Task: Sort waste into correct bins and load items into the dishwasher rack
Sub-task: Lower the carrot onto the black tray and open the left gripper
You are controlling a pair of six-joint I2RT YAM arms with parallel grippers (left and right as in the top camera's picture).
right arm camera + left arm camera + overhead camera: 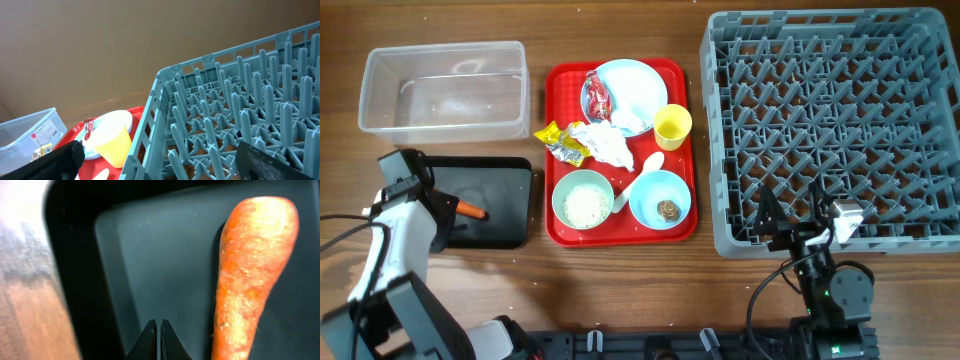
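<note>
The orange carrot point(472, 210) point(252, 270) lies in the black tray point(505, 205) point(150, 255). My left gripper point(445, 212) point(158, 335) is shut and empty just left of it. On the red tray stand a plate point(630, 90) with a red wrapper point(597, 97), a yellow wrapper point(558, 142), tissue point(608, 146), yellow cup point(672, 126) point(112, 137), green bowl of rice point(583, 200), spoon point(640, 178) and blue bowl point(659, 199) holding a brown lump point(667, 210). My right gripper point(790, 215) point(160, 150) hangs open at the front edge of the grey rack point(835, 130) point(240, 110).
The clear tub point(442, 88) point(30, 132) stands empty at the back left, behind the black tray. The red tray point(680, 225) sits between the bins and the rack. Bare wood runs along the table's front edge.
</note>
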